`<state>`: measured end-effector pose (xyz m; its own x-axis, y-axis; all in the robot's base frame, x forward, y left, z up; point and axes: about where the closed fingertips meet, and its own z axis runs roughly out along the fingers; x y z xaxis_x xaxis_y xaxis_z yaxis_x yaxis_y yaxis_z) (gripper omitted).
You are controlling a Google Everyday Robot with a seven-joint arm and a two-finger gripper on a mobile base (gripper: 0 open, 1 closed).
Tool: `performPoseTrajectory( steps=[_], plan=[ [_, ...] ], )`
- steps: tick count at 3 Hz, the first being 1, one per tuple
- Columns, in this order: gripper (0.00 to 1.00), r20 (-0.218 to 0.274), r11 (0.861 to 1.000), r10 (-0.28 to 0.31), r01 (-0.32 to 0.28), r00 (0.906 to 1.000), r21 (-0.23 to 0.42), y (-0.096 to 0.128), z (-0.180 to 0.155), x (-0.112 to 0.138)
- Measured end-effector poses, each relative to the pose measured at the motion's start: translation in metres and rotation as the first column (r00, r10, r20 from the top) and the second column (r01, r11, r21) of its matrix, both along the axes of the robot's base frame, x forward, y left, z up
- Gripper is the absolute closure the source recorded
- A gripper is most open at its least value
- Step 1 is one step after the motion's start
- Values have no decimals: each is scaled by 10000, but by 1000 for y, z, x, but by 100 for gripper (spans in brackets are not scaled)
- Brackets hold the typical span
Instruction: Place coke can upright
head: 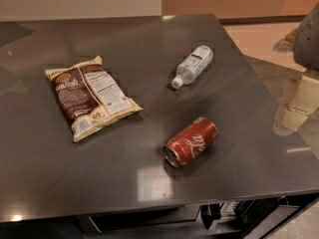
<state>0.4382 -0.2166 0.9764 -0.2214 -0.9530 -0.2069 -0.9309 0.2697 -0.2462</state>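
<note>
Grey tabletop (40, 173) held a snack bag (92, 97) at the left, then a clear bottle (193, 65) on its side and, nearer us, the coke can (192, 141), also lying down, silver top toward the front-left. At the right edge hung the gripper (299, 101), well apart from the can; it was spread open. We judged the reach not yet begun: next it would need to travel left, grasp the can's body and tip it onto its base.
</note>
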Motion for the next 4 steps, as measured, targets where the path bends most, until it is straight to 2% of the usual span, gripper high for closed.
performPoseTrajectory(
  steps=[1, 2, 3, 4],
  plan=[
    [0, 2, 10000, 0, 0, 10000, 0, 0, 0, 0],
    [0, 3, 9997, 256, -256, 9997, 27, 7, -1, 4],
    [0, 38, 9971, 753, -752, 9972, -131, 24, -8, 7],
    [0, 11, 9823, 1856, -1855, 9826, -265, 58, -24, 8]
  ],
)
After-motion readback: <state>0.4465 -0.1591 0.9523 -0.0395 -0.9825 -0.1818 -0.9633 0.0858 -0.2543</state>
